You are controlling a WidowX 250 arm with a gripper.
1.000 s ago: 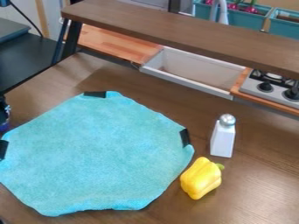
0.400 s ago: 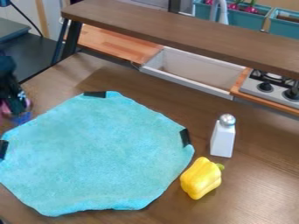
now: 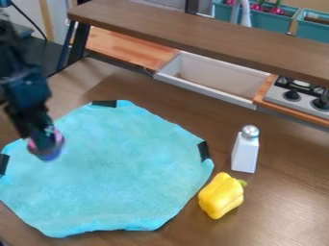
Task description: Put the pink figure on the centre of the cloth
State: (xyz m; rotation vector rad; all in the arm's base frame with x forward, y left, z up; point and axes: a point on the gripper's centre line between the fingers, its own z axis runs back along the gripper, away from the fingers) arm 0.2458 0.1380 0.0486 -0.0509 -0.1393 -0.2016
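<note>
Gripper (image 3: 44, 142): swung in from the view's left edge to above the cloth's (image 3: 116, 168) upper-left edge, grasping the figure
Pink figure (image 3: 59, 139): held over the cloth, near that edge
Yellow pepper (image 3: 221, 196): on the desk (image 3: 283, 192), beside the cloth's lower-right edge

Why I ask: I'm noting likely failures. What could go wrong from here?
The pink figure, held by the gripper over the left part of the cloth, would probably land off-centre if released here. If the arm overshot to the right, it might knock the yellow pepper beside the cloth's edge.
</note>
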